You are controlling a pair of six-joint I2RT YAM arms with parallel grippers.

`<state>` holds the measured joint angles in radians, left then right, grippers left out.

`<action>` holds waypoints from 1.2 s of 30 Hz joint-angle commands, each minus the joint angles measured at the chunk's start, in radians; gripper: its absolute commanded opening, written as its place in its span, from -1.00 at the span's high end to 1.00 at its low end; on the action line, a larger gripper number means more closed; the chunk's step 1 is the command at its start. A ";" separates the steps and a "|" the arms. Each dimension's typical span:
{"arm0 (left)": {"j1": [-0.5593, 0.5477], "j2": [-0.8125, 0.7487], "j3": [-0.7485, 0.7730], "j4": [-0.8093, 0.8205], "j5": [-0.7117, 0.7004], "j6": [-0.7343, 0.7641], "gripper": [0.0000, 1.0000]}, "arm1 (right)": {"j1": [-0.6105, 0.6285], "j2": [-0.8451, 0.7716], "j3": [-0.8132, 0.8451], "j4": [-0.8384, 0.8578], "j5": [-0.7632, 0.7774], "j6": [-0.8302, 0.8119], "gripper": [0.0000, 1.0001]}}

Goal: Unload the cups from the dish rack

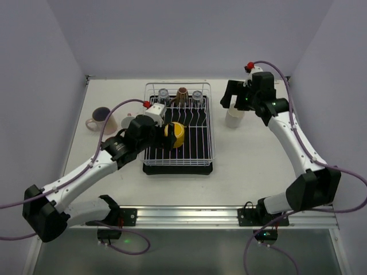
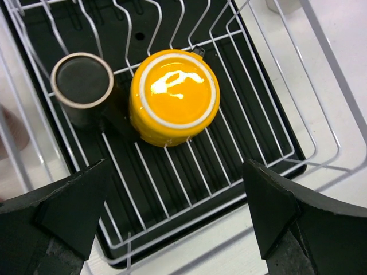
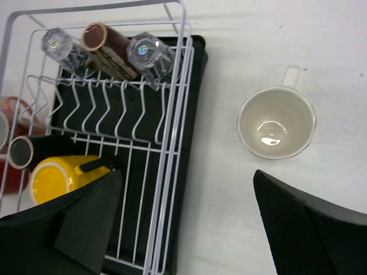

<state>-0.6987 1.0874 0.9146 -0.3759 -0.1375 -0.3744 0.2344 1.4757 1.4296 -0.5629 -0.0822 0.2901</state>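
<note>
Cups: five sit in the rack (image 1: 178, 129). The yellow cup (image 2: 174, 96) is upside down with a dark cup (image 2: 82, 86) just beside it; a brown cup (image 3: 109, 48) and two glasses (image 3: 150, 52) lie at the back. A white cup (image 3: 276, 121) stands upright on the counter (image 1: 241, 166), right of the rack.
Left jaws: spread wide above the yellow cup, holding nothing.
Right jaws: spread wide over the white cup, not pinching it.
Risk: we judge that closing on the yellow cup could knock the dark cup or snag a wire. Its glaze looks slick.
Room: we see open counter right of the rack and in front of it. The left strip is taken by more cups (image 1: 98, 117).
</note>
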 commanded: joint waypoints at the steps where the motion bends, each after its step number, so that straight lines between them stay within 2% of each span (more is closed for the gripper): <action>1: -0.018 0.094 0.091 0.092 -0.015 0.040 -1.00 | -0.003 -0.103 -0.151 0.165 -0.134 0.064 -0.98; 4: -0.021 0.149 0.116 0.133 -0.030 0.084 -1.00 | 0.000 -0.204 -0.282 0.276 -0.247 0.112 -0.98; 10: -0.016 0.249 0.156 0.161 -0.018 0.140 -1.00 | 0.000 -0.285 -0.376 0.308 -0.260 0.112 -0.98; 18: -0.012 0.364 0.221 0.131 -0.039 0.167 -1.00 | -0.001 -0.344 -0.394 0.325 -0.287 0.106 -0.98; 26: 0.005 0.393 0.211 0.144 -0.060 0.173 -1.00 | 0.000 -0.361 -0.419 0.340 -0.315 0.103 -0.98; 36: 0.005 0.443 0.172 0.166 -0.008 0.163 -1.00 | 0.000 -0.359 -0.423 0.347 -0.329 0.101 -0.98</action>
<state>-0.7006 1.5234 1.0882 -0.2649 -0.1600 -0.2207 0.2352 1.1294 1.0073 -0.2596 -0.3866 0.3893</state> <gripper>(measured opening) 0.997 0.990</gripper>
